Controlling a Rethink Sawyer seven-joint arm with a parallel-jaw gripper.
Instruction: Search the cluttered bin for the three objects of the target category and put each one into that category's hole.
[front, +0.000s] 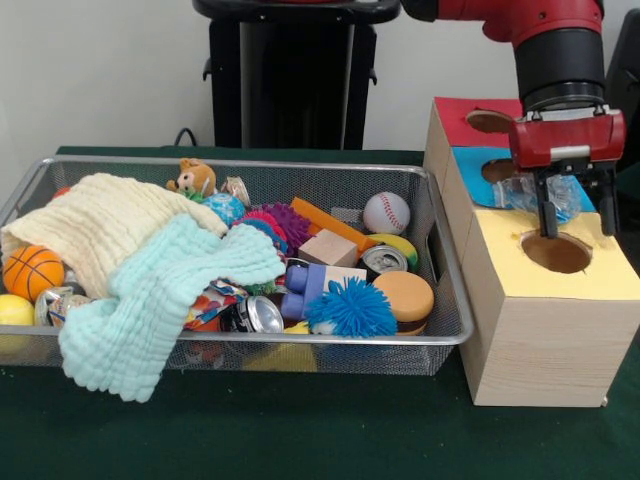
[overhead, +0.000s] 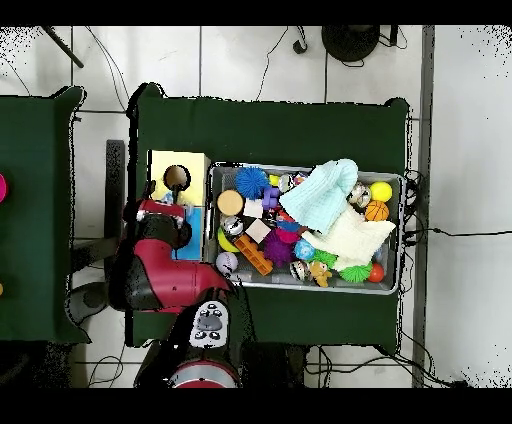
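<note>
Tool (front: 574, 215) open, held above yellow hole (front: 556, 252), beside bin (front: 445, 335)

A dark green worktop (front: 300, 430) carries two things: the wire-mesh bin (front: 330, 345) on the left, and just right of it a wooden box (front: 545, 345) with coloured, holed top panels.

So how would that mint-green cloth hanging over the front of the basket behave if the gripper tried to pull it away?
The mint-green cloth looks floppy: it droops over the bin's rim in soft folds, so it would probably sag and trail when lifted. It seems light for its bulk. It overlaps the cream cloth and covers toys, so pulling it might drag those along.
</note>
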